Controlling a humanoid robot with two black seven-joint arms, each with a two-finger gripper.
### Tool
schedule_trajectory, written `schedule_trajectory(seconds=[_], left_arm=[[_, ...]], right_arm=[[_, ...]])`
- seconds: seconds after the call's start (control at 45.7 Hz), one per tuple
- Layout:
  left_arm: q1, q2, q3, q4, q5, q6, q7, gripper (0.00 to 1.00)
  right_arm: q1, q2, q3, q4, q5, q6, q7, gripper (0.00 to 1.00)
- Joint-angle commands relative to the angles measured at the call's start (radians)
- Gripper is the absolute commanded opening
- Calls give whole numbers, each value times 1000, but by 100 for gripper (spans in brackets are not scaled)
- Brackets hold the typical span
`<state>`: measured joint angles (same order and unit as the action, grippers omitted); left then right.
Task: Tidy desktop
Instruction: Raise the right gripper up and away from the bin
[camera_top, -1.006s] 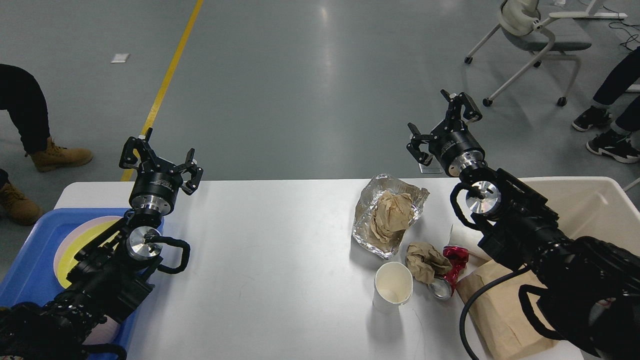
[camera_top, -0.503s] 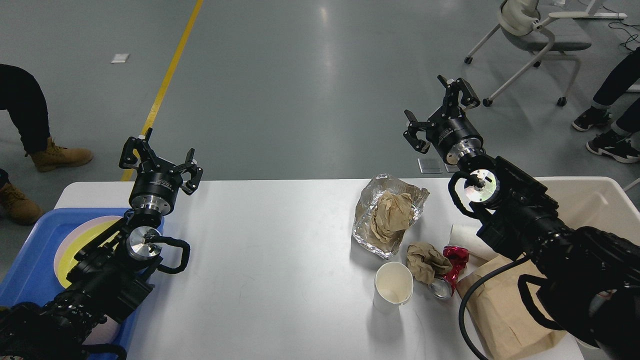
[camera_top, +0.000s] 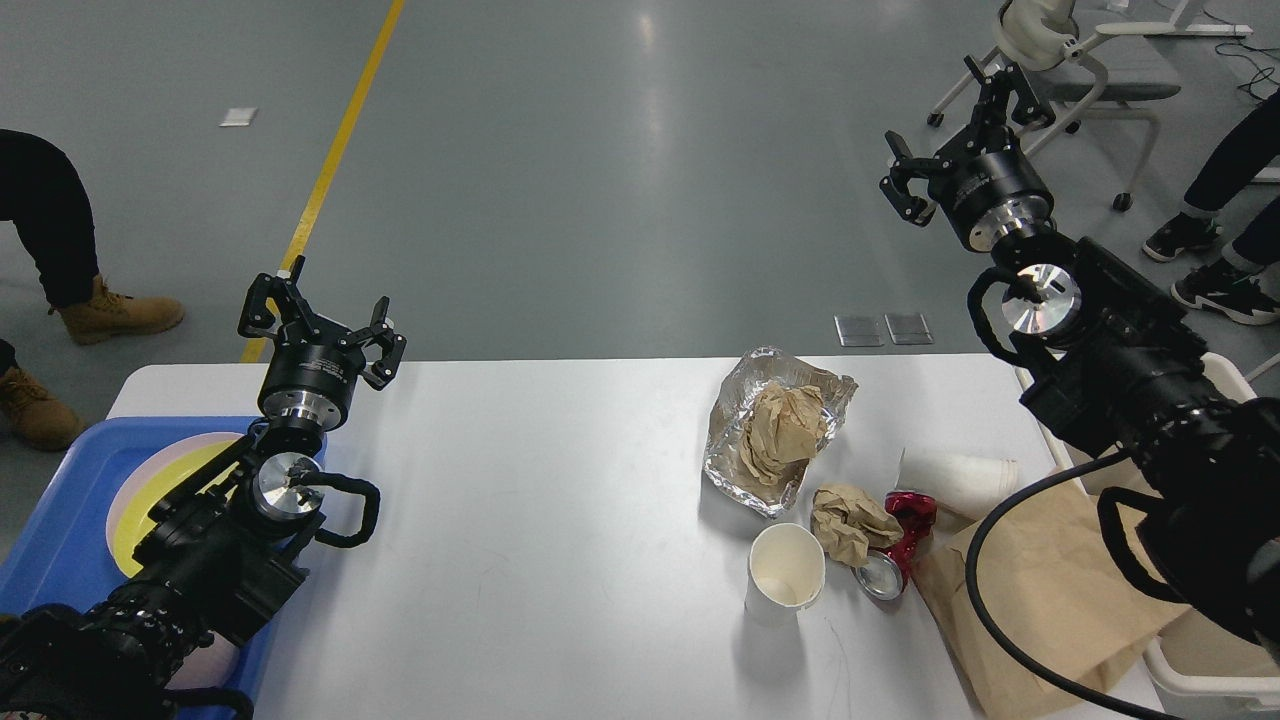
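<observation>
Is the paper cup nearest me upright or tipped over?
Upright: the paper cup stands on the desktop, round mouth facing up, inside visible.

desktop (camera_top: 520, 520) centre bare, litter (camera_top: 840, 500) crowding right

Both grippers, left (camera_top: 320, 318) and right (camera_top: 960, 130), hover spread open; cups, a crushed can (camera_top: 897, 545) and crumpled paper (camera_top: 850, 522) litter the desk's (camera_top: 540, 520) right end.

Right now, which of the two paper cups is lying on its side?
The white cup beside the brown paper bag lies tipped over; the other cup, nearer the table's front, stands upright, mouth up.
</observation>
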<state>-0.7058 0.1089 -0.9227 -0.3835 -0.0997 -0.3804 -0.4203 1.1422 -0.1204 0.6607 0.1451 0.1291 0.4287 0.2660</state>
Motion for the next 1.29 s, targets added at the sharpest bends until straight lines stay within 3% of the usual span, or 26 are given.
schedule_trajectory(seconds=[0.0, 0.438, 0.612, 0.875, 1.116, 1.269], left_arm=[[0, 0, 1, 0, 0, 0, 0, 96], [0, 0, 1, 0, 0, 1, 0, 96], [0, 0, -1, 0, 0, 0, 0, 96], [0, 0, -1, 0, 0, 0, 0, 96], [0, 0, 1, 0, 0, 0, 0, 96], [0, 0, 1, 0, 0, 0, 0, 96]], right_arm=[[34, -4, 0, 1, 4, 8, -1, 100], [16, -10, -23, 1, -5, 19, 2, 100], [56, -136, -114, 7, -20, 21, 1, 100], [263, -377, -688, 27, -172, 21, 1, 100], [493, -433, -1341, 186, -178, 22, -1, 100], [626, -435, -1636, 344, -178, 22, 1, 100]])
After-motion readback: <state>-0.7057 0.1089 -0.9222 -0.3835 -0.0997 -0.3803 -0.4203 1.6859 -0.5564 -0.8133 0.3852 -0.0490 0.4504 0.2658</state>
